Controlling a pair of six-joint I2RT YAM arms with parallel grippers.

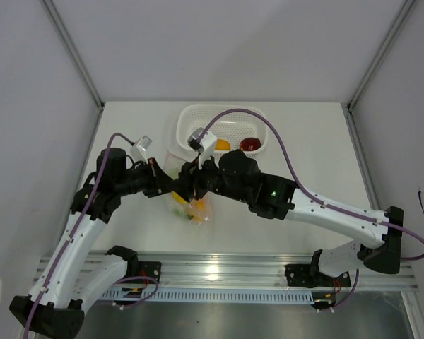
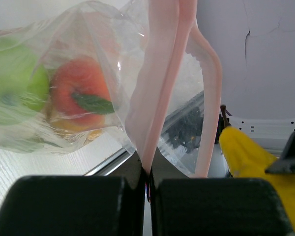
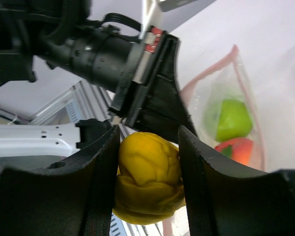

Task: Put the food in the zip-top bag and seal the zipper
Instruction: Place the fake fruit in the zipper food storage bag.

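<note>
Near the table [image 1: 304, 141] centre, the left hand [image 2: 147, 183] is pressed together on the pink zipper [image 2: 157, 73] of the bag [image 2: 103, 29] holding a green apple [image 2: 14, 93] and peach [image 2: 81, 91], the right hand [image 3: 148, 147] right beside it pinches a yellow fruit [image 3: 147, 172], and a basket [image 1: 187, 116] sits at 12 o'clock.

Left arm [image 1: 76, 227] and right arm [image 1: 328, 210] both reach inward, wrists nearly meeting at centre. Left gripper [image 2: 148, 179] is clamped tight on the zipper [image 2: 155, 93]. Right gripper [image 3: 148, 142] is part-spread, fingers pinching the yellow toy fruit [image 3: 147, 169].
</note>
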